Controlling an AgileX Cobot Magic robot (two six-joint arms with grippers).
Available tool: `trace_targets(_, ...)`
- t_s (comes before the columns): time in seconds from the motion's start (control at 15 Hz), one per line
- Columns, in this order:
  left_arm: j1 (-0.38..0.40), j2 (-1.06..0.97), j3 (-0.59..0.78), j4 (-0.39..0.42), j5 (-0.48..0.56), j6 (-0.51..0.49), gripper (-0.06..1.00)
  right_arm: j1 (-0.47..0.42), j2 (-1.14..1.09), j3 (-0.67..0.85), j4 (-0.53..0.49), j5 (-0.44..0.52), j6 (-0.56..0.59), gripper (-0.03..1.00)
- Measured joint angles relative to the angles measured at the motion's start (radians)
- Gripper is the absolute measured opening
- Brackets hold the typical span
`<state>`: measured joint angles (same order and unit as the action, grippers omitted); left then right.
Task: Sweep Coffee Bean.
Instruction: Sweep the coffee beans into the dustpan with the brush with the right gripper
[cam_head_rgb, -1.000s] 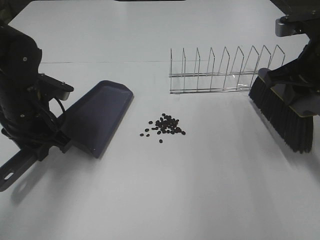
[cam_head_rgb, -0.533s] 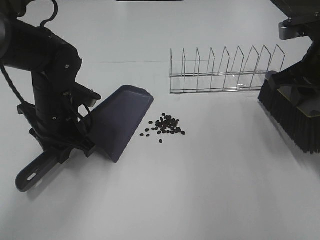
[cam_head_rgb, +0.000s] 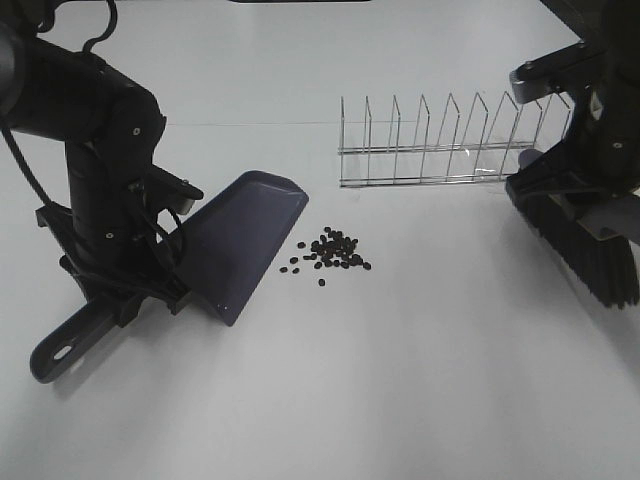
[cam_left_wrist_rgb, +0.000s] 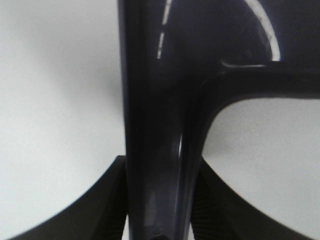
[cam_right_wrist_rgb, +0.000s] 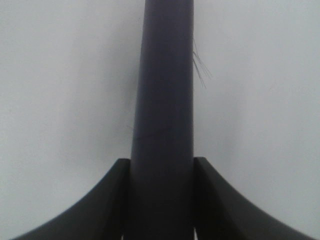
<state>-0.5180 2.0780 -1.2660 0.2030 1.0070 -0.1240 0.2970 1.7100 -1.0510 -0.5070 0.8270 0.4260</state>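
Note:
A small pile of dark coffee beans (cam_head_rgb: 330, 252) lies on the white table at the middle. The purple dustpan (cam_head_rgb: 245, 235) rests just left of the pile, its open edge facing the beans. My left gripper (cam_head_rgb: 130, 290) is shut on the dustpan's handle (cam_head_rgb: 70, 345). The left wrist view shows the handle (cam_left_wrist_rgb: 155, 125) clamped in the gripper (cam_left_wrist_rgb: 160, 200). My right gripper (cam_head_rgb: 590, 200) is shut on the brush (cam_head_rgb: 575, 245), whose black bristles hang at the far right, well away from the beans. The right wrist view shows the brush handle (cam_right_wrist_rgb: 162, 100) in the gripper (cam_right_wrist_rgb: 162, 200).
A wire dish rack (cam_head_rgb: 450, 140) stands behind the beans, reaching to the right, close to the brush. The white table (cam_head_rgb: 400, 400) spreads in front of the beans and the dustpan.
The left arm slid the dustpan right, up to the beans, then held still. The brush drew back to the right, then came a little left and turned.

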Motion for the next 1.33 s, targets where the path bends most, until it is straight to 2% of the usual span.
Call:
trace_targets(0.2, -0.011, 0.003, 0.000, 0.001, 0.000, 0.000, 0.32, 0.108, 0.039, -0.006, -0.052, 0.000, 0.064, 0.31)
trace_targets(0.27, -0.014, 0.003, 0.000, 0.001, -0.002, 0.008, 0.32, 0.178, 0.093, -0.049, -0.059, 0.002, 0.076, 0.31)
trace_targets(0.53, -0.014, 0.003, 0.000, 0.001, -0.002, 0.023, 0.32, 0.269, 0.216, -0.148, -0.035, 0.001, 0.081, 0.31)
trace_targets(0.73, -0.014, 0.003, 0.000, 0.000, -0.003, 0.026, 0.32, 0.301, 0.306, -0.233, 0.085, -0.020, 0.064, 0.31)
trace_targets(0.87, -0.014, 0.003, 0.000, -0.001, -0.003, 0.026, 0.32, 0.302, 0.336, -0.257, 0.237, -0.085, 0.008, 0.31)
trace_targets(1.0, -0.014, 0.016, -0.001, -0.003, -0.009, 0.026, 0.32, 0.302, 0.340, -0.259, 0.348, -0.147, -0.007, 0.31)
trace_targets(1.33, -0.014, 0.040, -0.001, -0.031, -0.008, 0.027, 0.32, 0.302, 0.340, -0.260, 0.524, -0.263, -0.025, 0.31)
